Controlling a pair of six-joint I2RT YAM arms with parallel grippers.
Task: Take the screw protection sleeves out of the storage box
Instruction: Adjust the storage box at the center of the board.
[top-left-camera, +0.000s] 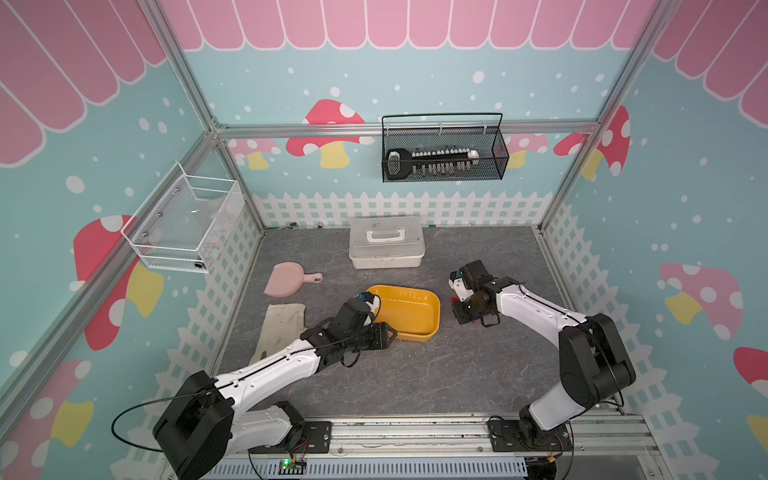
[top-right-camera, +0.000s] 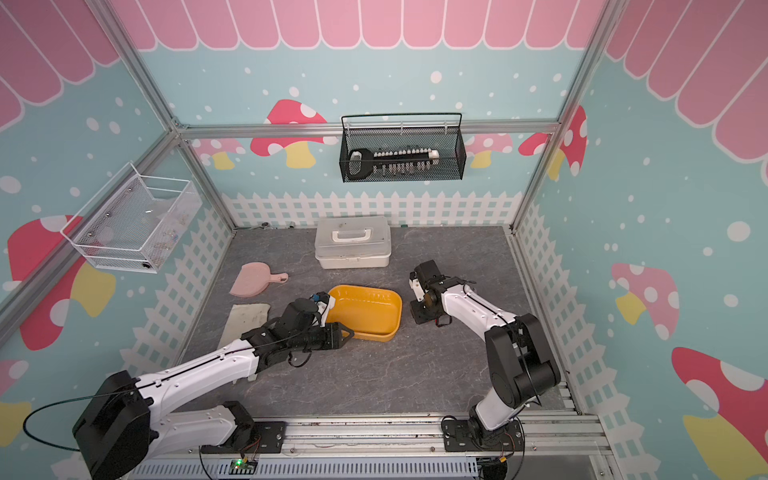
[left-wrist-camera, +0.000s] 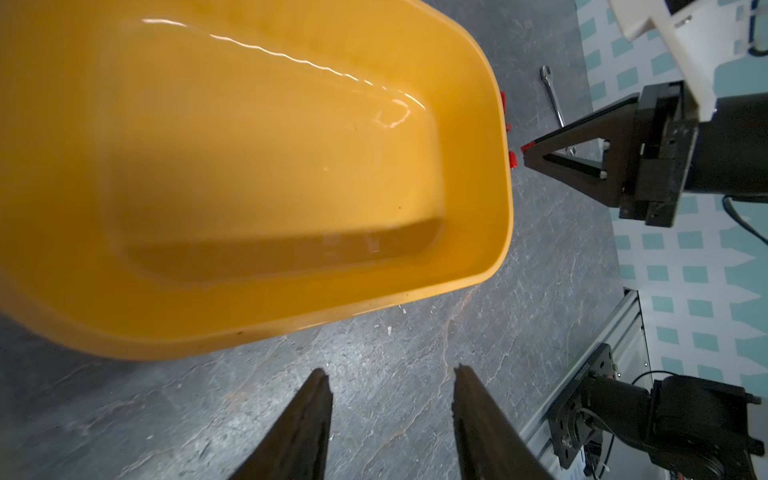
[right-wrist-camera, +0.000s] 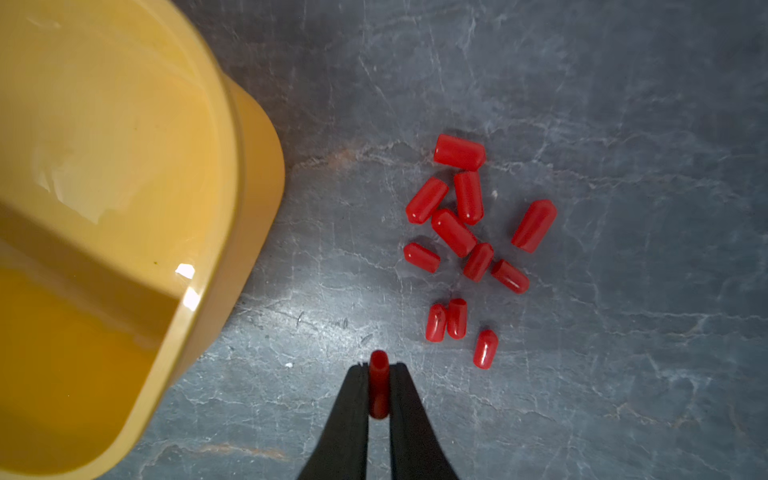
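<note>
One tiny bright red plastic screw protection sleeve (right-wrist-camera: 379, 392) was pinched lengthwise between the jaws of your right gripper (right-wrist-camera: 379, 368), over the grey stone-patterned surface (right-wrist-camera: 623, 374). Ahead of that gripper, slightly off to one side, eleven or so more red sleeves (right-wrist-camera: 453, 232) lay in a loose cluster. All of them were outside the shallow yellow-orange plastic storage box (right-wrist-camera: 124, 199), whose floor looked bare. Your left gripper (left-wrist-camera: 392, 374) had its jaws apart and empty, just short of the box's rim.

The risk, as I judged it, lay in the release. A piece that small could cling to a pad, or roll away once dropped. A low sweep could also scatter the cluster. The box wall stood close beside the right gripper, and the open room lay on its other side.
</note>
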